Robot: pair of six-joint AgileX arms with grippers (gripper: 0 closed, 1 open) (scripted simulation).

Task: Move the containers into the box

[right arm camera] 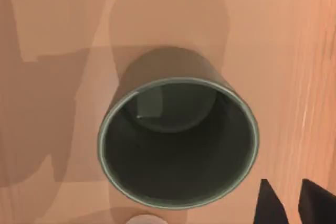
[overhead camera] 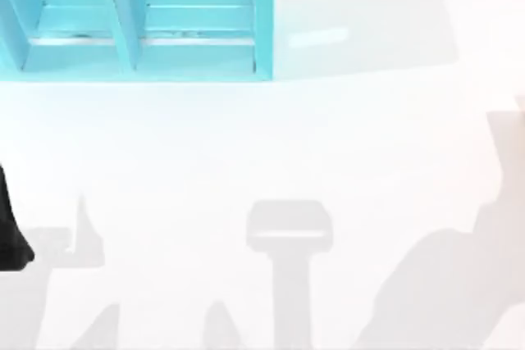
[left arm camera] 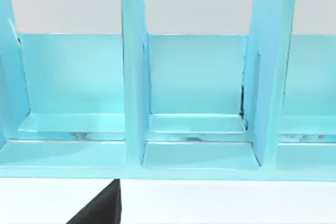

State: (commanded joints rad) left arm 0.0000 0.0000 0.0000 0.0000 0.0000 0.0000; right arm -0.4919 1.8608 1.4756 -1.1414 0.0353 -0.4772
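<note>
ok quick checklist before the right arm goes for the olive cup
1. Olive cup upright, mouth up, on the table: ok.
2. Cup empty inside: ok.
3. Right gripper centred on the cup: not ok; in the right wrist view its dark fingertips sit off to one side of the rim.
4. Right gripper open enough to take the cup: cannot tell.
5. Box compartments free to receive it: ok; the two seen in the top view and those in the left wrist view hold nothing.
6. Left arm out of the way: ok, at the table's left edge.
</note>
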